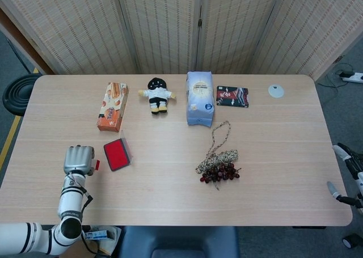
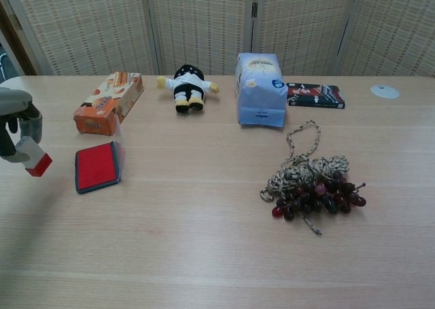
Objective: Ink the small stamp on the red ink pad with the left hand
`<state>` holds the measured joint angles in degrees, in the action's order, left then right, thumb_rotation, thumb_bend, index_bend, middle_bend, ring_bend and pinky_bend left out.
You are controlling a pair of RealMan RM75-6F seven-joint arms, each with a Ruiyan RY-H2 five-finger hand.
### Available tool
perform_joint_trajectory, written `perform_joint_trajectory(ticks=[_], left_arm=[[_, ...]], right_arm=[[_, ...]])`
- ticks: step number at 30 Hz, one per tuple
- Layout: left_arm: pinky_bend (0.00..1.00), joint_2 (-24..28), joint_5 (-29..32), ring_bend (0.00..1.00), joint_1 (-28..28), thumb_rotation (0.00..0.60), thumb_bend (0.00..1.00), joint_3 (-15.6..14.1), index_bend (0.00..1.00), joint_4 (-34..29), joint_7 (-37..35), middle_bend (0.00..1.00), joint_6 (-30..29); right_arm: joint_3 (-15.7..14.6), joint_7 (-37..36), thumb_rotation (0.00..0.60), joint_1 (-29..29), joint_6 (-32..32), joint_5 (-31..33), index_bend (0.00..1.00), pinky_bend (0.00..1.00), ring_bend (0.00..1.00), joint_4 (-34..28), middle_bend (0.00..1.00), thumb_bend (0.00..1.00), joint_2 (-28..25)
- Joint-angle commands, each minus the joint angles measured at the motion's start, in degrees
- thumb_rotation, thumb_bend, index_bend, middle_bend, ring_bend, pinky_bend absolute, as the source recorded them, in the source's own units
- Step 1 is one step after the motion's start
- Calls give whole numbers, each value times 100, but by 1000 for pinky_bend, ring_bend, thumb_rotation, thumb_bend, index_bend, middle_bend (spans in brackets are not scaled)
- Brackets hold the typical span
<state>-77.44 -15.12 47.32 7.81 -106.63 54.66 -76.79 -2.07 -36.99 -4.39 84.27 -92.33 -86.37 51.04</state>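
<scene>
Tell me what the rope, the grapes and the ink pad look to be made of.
Rope: braided cord, probably synthetic; matte, black-and-cream strands.
Grapes: likely plastic imitation; dark red beads with small glossy highlights, though real fruit cannot be ruled out.
Ink pad: flat matte red surface, probably felt or foam, in a dark tray with a clear raised lid, seemingly plastic.

Matt pale wood-grain table [image 1: 272, 156], cloth plush doll [image 1: 156, 95], braided rope [image 2: 304, 165], glossy grapes [image 2: 319, 197]
</scene>
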Motion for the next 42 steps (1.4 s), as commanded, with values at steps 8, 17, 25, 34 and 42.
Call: perform_joint_trajectory(ticks=[8, 17, 25, 34, 42], left_arm=[[306, -66, -409, 285, -275, 600, 297, -255, 569, 658, -478, 390, 618], [306, -392, -376, 285, -276, 600, 297, -333, 572, 1293, -496, 390, 1020], [306, -485, -348, 285, -294, 600, 297, -337, 573, 1479, -494, 390, 1086], [306, -561, -389, 286, -371, 600, 297, -360, 577, 1537, -565, 398, 1115], [305, -613, -414, 286, -432, 600, 297, -360, 576, 1652, -640, 398, 1197]], right_arm=[[-1, 419, 600, -27, -117, -6, 20, 0, 0, -216, 0, 381, 38], [-5, 380, 600, -21, -108, -28, 20, 0, 0, -211, 0, 381, 22], [5, 406, 600, -46, -173, 1, 20, 0, 0, -221, 0, 381, 29], [2, 448, 600, -47, -185, -6, 20, 0, 0, -239, 0, 381, 31], [2, 463, 600, -73, -242, -1, 20, 0, 0, -233, 0, 381, 43]])
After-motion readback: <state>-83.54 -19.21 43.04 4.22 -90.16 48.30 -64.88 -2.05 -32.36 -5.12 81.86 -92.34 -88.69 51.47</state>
